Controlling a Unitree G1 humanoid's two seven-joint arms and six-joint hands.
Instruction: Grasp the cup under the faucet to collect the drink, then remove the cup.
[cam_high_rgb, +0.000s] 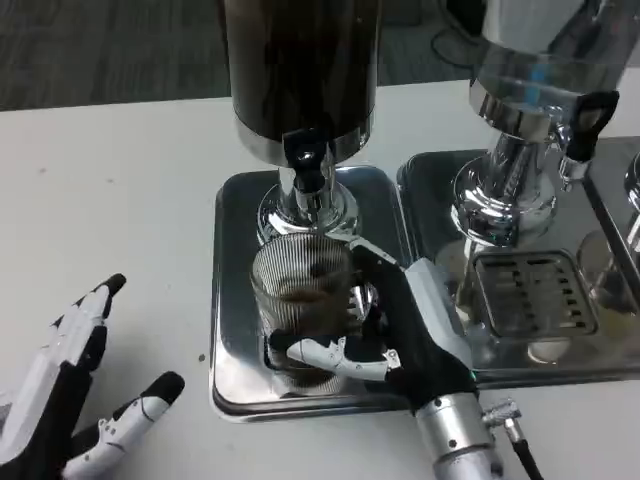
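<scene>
Down at the near left corner of the white tabletop (110, 190), the robot's left hand (70, 400) lies with its white-and-black fingers spread wide apart, holding nothing and well clear of the drink station. Further right, a shiny rectangular steel drip tray (232, 300) sits near the table's front edge, and from its back rises the chrome foot of a tall dark drink dispenser (300, 70), whose black-handled faucet (305, 160) points straight down. Directly under that faucet, on the front half of the tray, stands the ribbed clear glass cup (300, 290), upright, with a little brownish liquid showing inside. The right hand (400, 320) reaches in from the near edge and wraps the cup from its right side: one white finger curls across the cup's front low down, while the black palm presses against its flank. Just beside the first tray, a second steel tray with a slotted grate (530, 290) carries a clear-bodied dispenser (530, 60) with its own black tap, towards the table's right edge.
</scene>
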